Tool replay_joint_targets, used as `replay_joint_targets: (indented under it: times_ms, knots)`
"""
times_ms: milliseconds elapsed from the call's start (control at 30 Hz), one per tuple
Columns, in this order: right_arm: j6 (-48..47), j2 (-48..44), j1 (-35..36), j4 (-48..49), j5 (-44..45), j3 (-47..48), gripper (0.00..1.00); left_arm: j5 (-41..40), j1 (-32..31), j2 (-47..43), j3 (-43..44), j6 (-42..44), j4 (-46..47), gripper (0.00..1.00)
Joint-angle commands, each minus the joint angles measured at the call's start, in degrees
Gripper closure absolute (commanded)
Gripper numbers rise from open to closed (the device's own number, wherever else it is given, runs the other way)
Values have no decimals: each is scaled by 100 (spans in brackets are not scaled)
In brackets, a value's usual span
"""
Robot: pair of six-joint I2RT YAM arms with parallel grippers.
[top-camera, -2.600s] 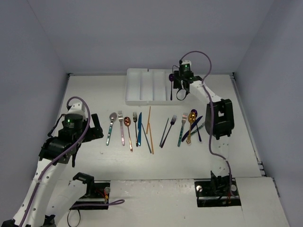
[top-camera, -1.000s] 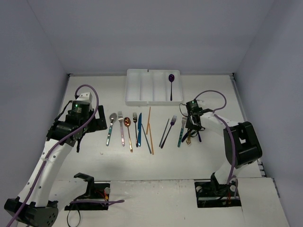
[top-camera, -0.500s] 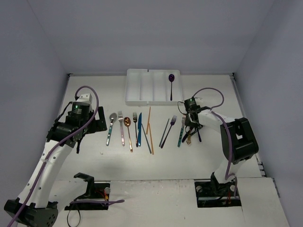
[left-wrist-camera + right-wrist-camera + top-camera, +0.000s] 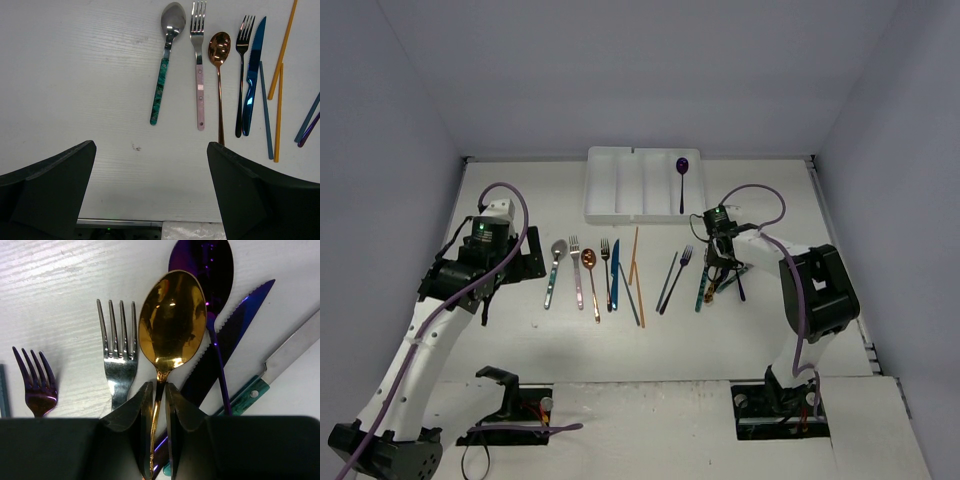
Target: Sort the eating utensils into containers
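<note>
The gold spoon (image 4: pixel 172 320) lies on the table over a purple spoon (image 4: pixel 205 260) and a dark blue serrated knife (image 4: pixel 235 325). My right gripper (image 4: pixel 159 387) straddles the gold spoon's thin neck, its jaws drawn in close with a thin slit still showing beside the handle. From above, the right gripper (image 4: pixel 722 262) covers the right end of the utensil row. The left gripper (image 4: pixel 151 146) hangs wide open and empty above bare table, left of the row (image 4: pixel 525 262). In the white tray (image 4: pixel 620 185), one purple spoon (image 4: pixel 682 165) lies in the rightmost compartment.
A silver fork (image 4: pixel 117 340), a purple fork (image 4: pixel 35 380) and a teal-handled knife (image 4: pixel 290 355) flank the gold spoon. Below the left wrist lie a teal-handled spoon (image 4: pixel 170 30), pink-handled fork (image 4: pixel 199 60), copper spoon (image 4: pixel 219 47), dark fork (image 4: pixel 242 50), blue knife (image 4: pixel 255 75) and orange chopsticks (image 4: pixel 280 65).
The right arm came down from the tray to the right end of the row, and its jaws have narrowed around the gold spoon's neck. The left arm has stayed still for the last second.
</note>
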Motion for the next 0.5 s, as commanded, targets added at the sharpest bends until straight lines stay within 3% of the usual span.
replay_joint_targets:
  times_ms: [0,100,267,467]
  knots:
    - [-58,126,55,-48,35,257,86,-70,-32,34,50,-23,185,8]
    - [-48,246,52,-48,84,285,88,-82,-37,44,47,-26,187,8]
    - [1,394,36,-48,168,283,100,-114,-33,56,57,-23,179,8]
    - [-95,-69,11,-84,289,381,100,-160,-32,76,98,-14,181,8]
